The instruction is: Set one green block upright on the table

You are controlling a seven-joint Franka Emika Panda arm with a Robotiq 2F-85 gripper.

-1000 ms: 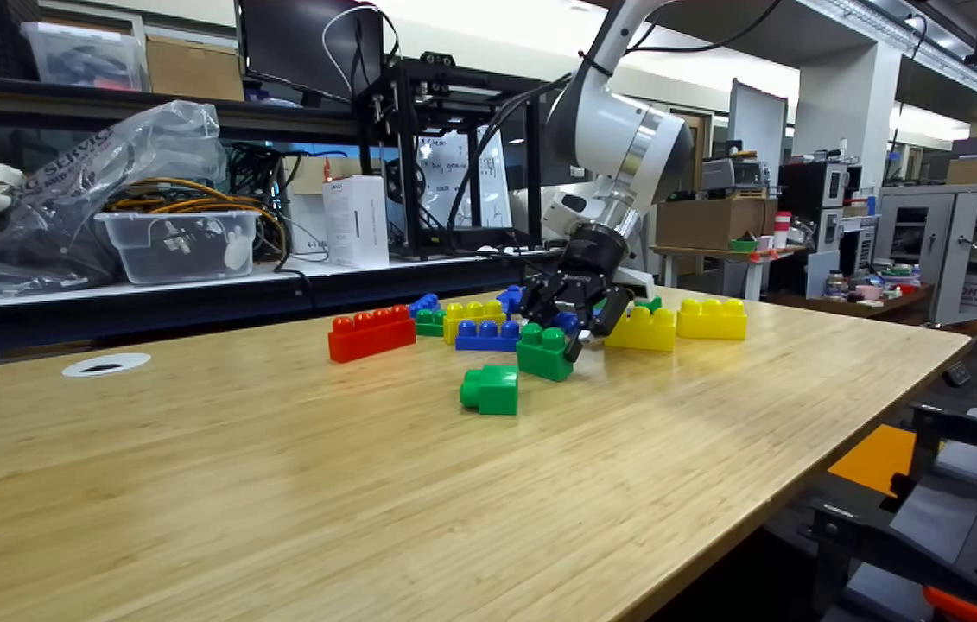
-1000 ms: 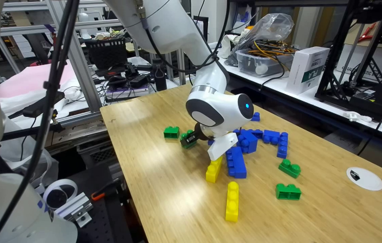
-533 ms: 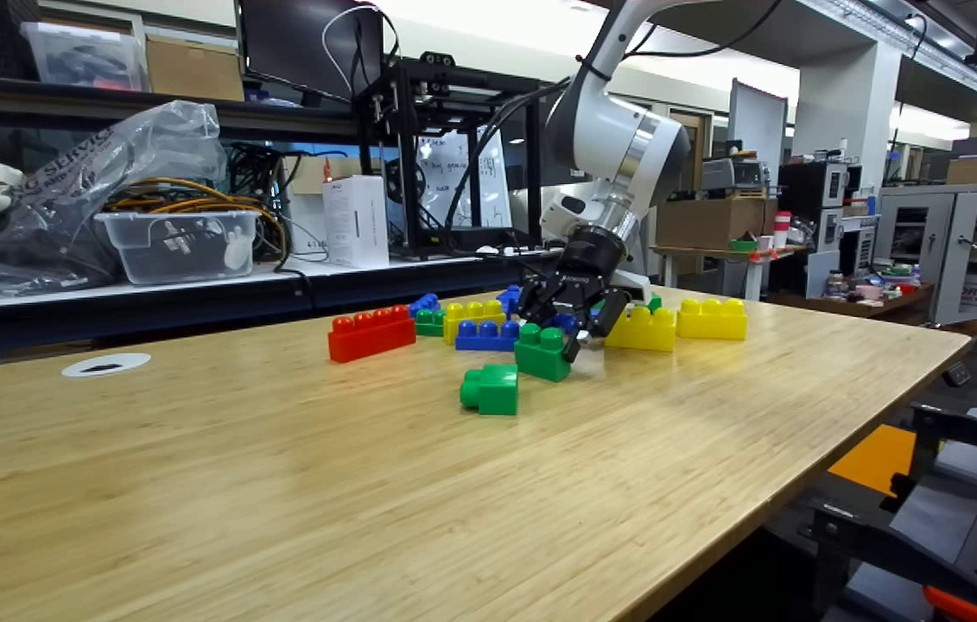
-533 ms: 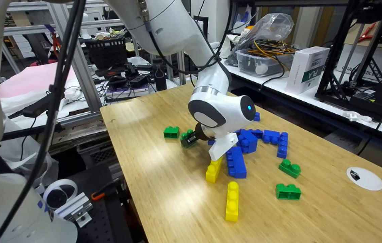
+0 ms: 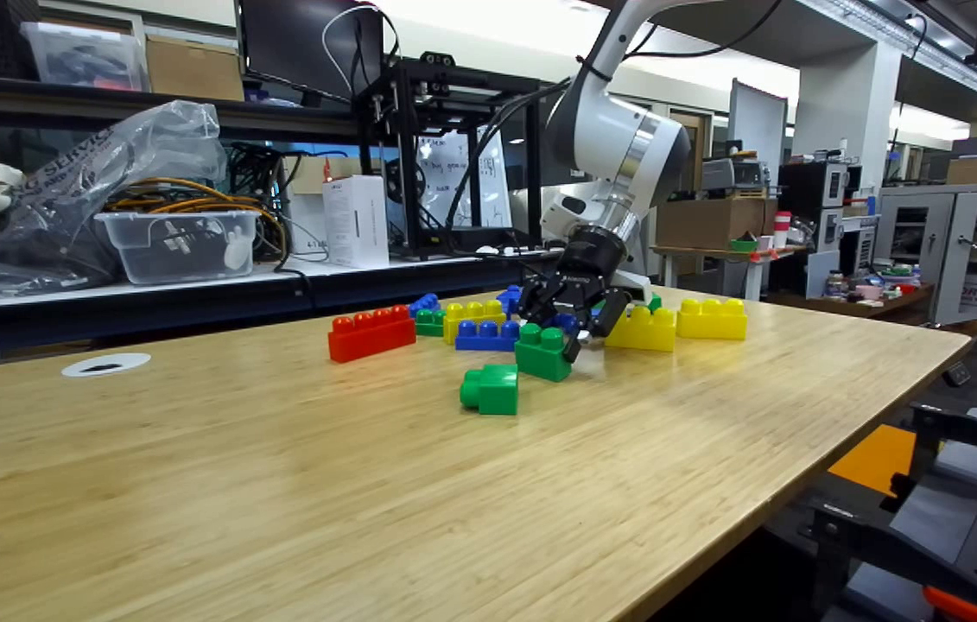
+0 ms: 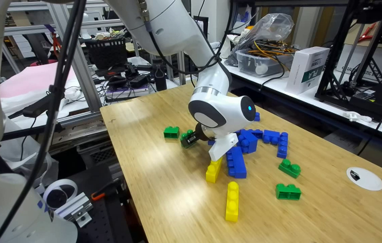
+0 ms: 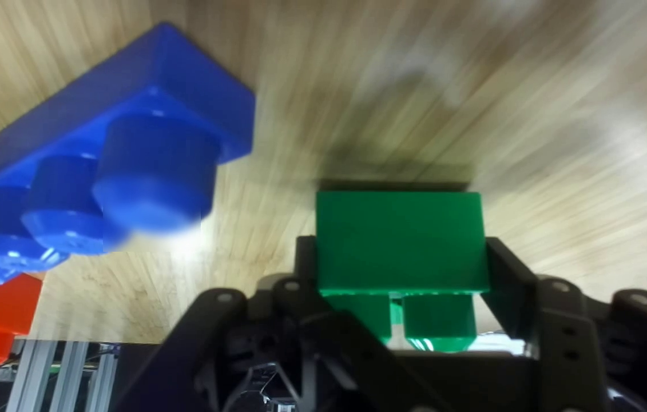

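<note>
A green block (image 5: 542, 352) stands studs up on the light-wood table (image 5: 281, 484). It also shows, partly hidden by a finger, in an exterior view (image 6: 186, 145). In the wrist view the block (image 7: 400, 237) fills the space between my gripper's fingers (image 7: 402, 260). Both fingers touch its ends, and its studs point back towards the palm. My gripper is shut on it, with the block at table level. Whether it touches the table is hard to tell. Another green block (image 5: 490, 390) lies on its side just beside it, also seen in an exterior view (image 6: 171, 132).
Yellow bricks (image 5: 642, 330) (image 6: 232, 202) stand near the arm. Several blue bricks (image 6: 236, 162) lie behind the gripper, one close by in the wrist view (image 7: 186, 109). A red brick (image 5: 372, 333) and more green bricks (image 6: 288, 192) lie further off. A shelf with a 3D printer borders the table.
My gripper and the green block shifted together very slightly between one second and half a second ago. Since then nothing visibly moves.
</note>
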